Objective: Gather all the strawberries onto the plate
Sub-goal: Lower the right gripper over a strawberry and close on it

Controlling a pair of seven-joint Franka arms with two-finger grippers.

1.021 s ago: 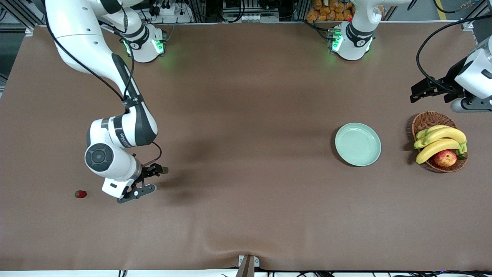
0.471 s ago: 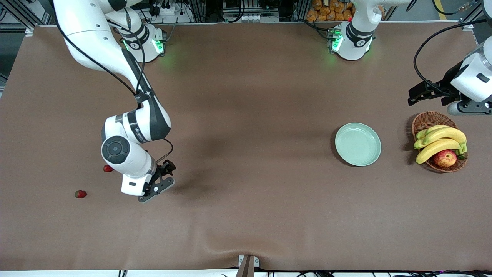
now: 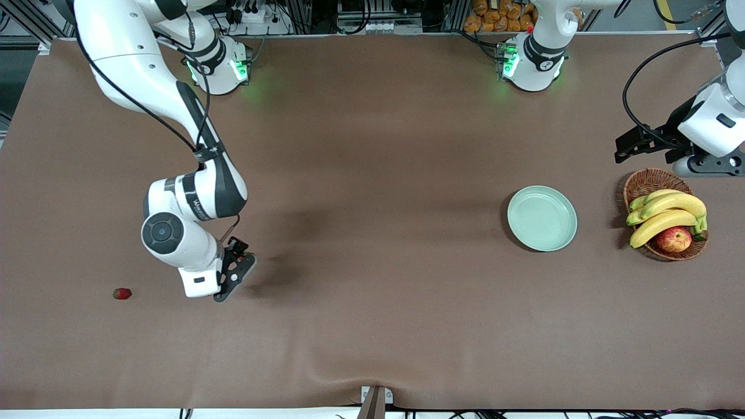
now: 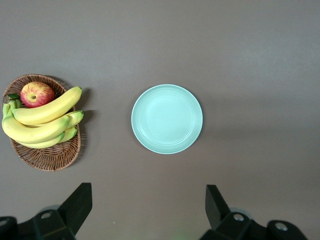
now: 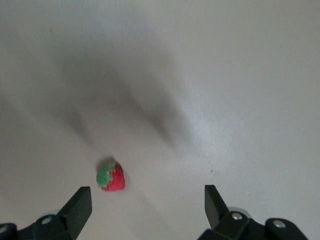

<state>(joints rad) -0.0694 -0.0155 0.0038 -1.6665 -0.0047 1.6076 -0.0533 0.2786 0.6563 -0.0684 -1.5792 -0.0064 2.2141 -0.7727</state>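
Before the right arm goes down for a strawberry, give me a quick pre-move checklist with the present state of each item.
1. Right gripper open and holding nothing: ok.
2. Strawberry in the right wrist view, lying on the table between the fingers but off centre, close to one of them: not ok, recentre first.
3. Strawberry count: one more berry shows in the front view to the left of the right arm; a third is not seen: cannot tell.
4. Plate holds nothing and is unobstructed: ok.
5. Left gripper open, waiting above the plate and the basket: ok.
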